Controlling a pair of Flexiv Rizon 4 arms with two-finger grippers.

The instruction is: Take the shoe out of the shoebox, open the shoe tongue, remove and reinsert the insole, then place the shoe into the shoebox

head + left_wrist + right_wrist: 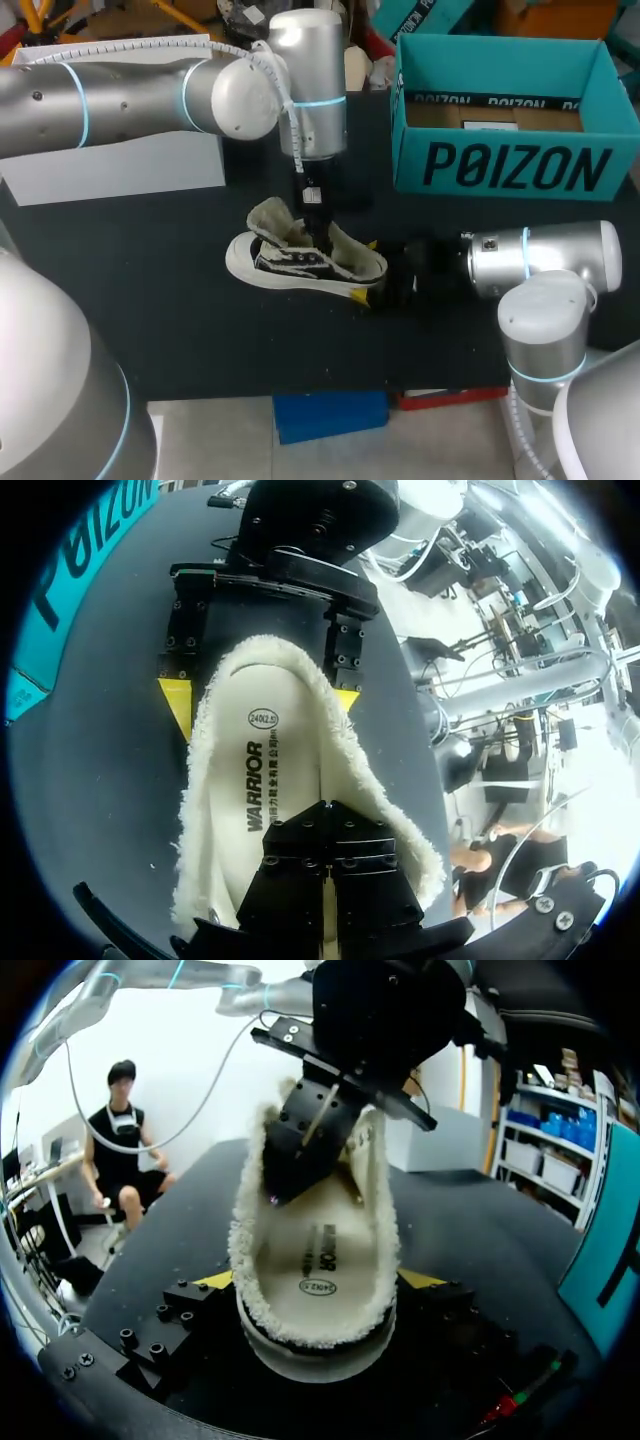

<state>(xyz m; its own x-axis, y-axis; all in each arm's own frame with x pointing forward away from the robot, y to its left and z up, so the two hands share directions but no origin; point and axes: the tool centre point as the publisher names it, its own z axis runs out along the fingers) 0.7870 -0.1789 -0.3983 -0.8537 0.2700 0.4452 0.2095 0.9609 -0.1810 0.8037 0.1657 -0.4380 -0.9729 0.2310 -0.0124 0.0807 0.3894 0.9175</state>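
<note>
A black-and-white shoe (300,262) with fleece lining lies on the black table (150,290), toe to the left. My left gripper (314,226) comes down at a slant into its opening. In the left wrist view its black fingers (300,865) are shut, tips against the white insole (270,780). My right gripper (368,272) is at the heel, one yellow tip on each side of it and touching (318,1285). The right wrist view shows the left gripper (285,1185) inside the shoe (320,1345). The teal shoebox (515,165) stands open at the back right.
A white box (115,170) sits at the back left under my left arm. Bare black table lies in front of the shoe and to its left.
</note>
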